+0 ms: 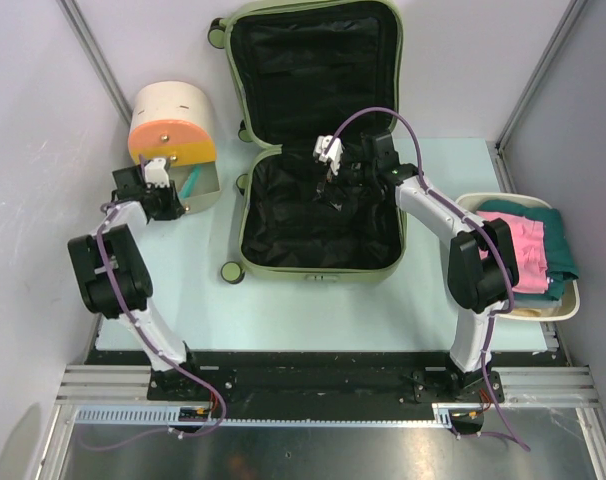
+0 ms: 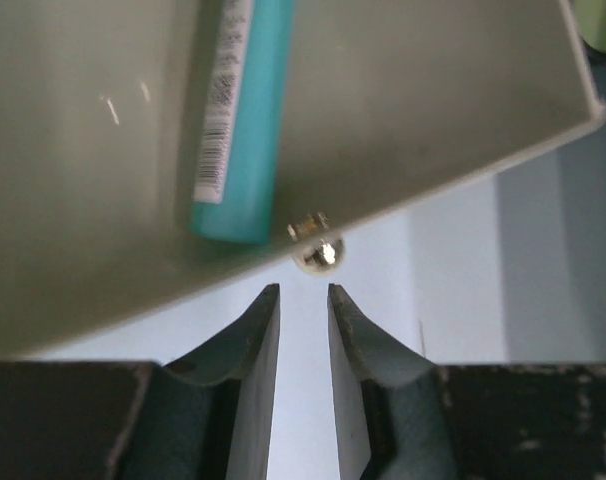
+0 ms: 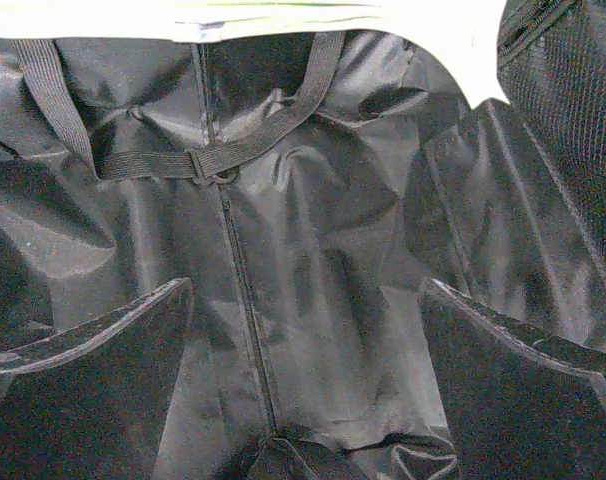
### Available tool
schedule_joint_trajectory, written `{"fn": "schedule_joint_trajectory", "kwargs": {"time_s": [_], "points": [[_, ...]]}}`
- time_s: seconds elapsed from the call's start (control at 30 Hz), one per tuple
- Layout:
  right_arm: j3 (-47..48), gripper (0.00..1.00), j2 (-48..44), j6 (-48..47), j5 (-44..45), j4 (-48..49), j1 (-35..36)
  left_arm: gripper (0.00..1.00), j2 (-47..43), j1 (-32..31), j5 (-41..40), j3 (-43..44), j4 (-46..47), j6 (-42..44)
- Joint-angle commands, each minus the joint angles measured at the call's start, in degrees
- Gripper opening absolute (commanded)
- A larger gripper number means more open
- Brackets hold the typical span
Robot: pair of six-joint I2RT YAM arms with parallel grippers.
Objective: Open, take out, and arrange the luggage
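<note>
The olive-green suitcase (image 1: 313, 80) lies open, both black-lined halves look empty, folded clothes (image 1: 528, 250) fill the white basin (image 1: 581, 295) right of it, so mostly arranging remains; right gripper (image 3: 305, 283) gapes inside it, left gripper (image 2: 303, 295), narrowly apart and empty, sits left of it

barcode label (image 2: 215, 150) on teal tube (image 2: 261, 110), its print seemingly unreadable

the overhead view is bright and even, lit from above, with short soft shadows on the pale worktop (image 1: 313, 300). the luggage (image 1: 283, 225) lining reads nearly black. at the left wrist, the left pincer (image 2: 303, 305) is blurred and shadowed, and a metal knob (image 2: 318, 252) flares. the right wrist view is dim: grey sheen on fabric, the right pincer (image 3: 305, 288) soft, the top edge blown white.
</note>
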Motion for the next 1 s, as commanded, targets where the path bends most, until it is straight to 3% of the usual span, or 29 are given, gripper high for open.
{"fn": "schedule_joint_trajectory", "kwargs": {"time_s": [0.0,0.33,0.73,0.97], "points": [[1.3,1.00,-1.4,0.9,0.0,0.0,0.1,0.30,4.8,-0.4,-2.2,5.6,7.0,-6.1],[1.9,1.00,-0.8,1.8,1.4,-0.7,0.1,0.31,10.4,-3.7,-3.2,12.0,21.5,-4.2],[7.7,1.00,2.7,0.6,1.9,-5.2,-0.7,0.31,20.8,-6.2,-3.2,21.6,27.1,7.0],[9.4,1.00,3.7,0.4,1.8,-6.3,-1.2,0.30,19.3,-6.2,-1.0,19.4,29.4,12.0]]}}
